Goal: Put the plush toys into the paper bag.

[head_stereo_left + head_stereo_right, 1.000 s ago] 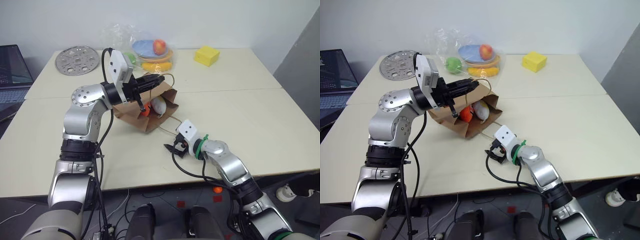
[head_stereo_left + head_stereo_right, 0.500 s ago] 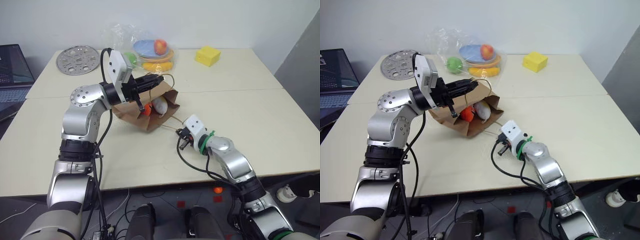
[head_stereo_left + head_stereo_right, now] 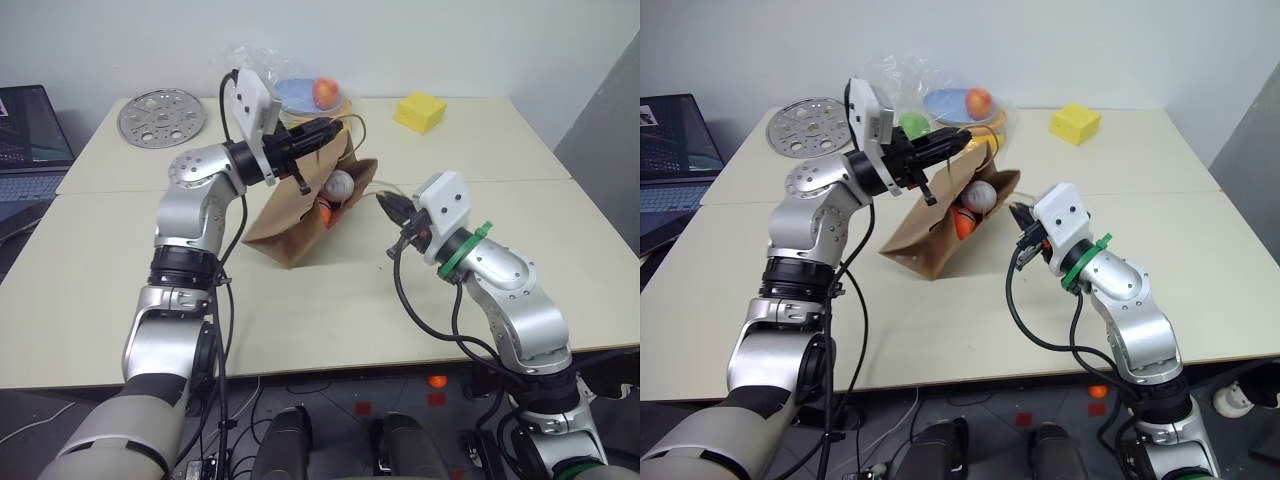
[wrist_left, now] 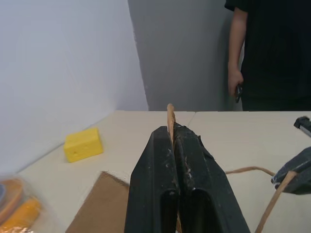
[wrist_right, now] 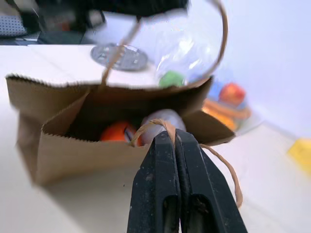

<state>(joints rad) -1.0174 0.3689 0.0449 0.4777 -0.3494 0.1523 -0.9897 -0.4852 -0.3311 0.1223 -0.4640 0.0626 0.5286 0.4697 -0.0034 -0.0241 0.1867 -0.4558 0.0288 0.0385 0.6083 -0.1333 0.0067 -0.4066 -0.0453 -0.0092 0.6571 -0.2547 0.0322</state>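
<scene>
Plush toys, the orange carrot (image 3: 323,211) and the cream-white egg (image 3: 340,185), sit inside the paper bag (image 3: 290,225), which I see from the head camera tilted up off the table (image 3: 300,300), mouth raised toward my right arm. My left gripper (image 3: 322,131) is clamped on the far handle (image 3: 355,124) above the bag's mouth; my right gripper (image 3: 387,205) is pinched shut on the near handle (image 3: 1023,189).

Through the left wrist camera I see the black fingers (image 4: 160,165) closed tight with the handle loop squeezed between them, the yellow block (image 4: 83,144) beyond, and a person (image 4: 272,48) standing behind the table.

Through the right wrist camera my fingers (image 5: 160,179) press together around the near handle, and both toys lie in the open bag.
</scene>
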